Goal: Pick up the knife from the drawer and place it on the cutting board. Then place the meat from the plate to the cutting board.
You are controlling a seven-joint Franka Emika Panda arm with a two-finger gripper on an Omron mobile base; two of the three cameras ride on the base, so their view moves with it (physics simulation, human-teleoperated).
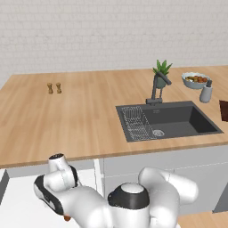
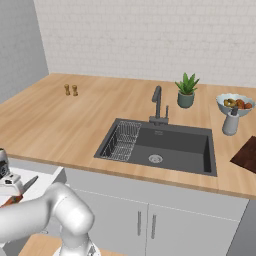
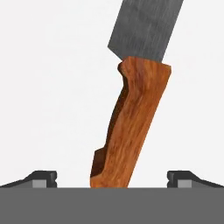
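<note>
The end effector (image 3: 112, 179) hangs over the open drawer (image 3: 48, 87), jaws spread wide, one fingertip (image 3: 43, 177) to the left of the knife (image 3: 131, 118) and the other to its right. The knife lies directly ahead between them, on the drawer floor, not gripped. Its long axis runs away from the end effector, handle nearest, blade beyond, leaning slightly right

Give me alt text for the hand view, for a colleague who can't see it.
A knife lies on the white floor of the drawer, its orange-brown wooden handle running between the claw's two spread dark fingertips. Its grey blade points to the upper edge.
</note>
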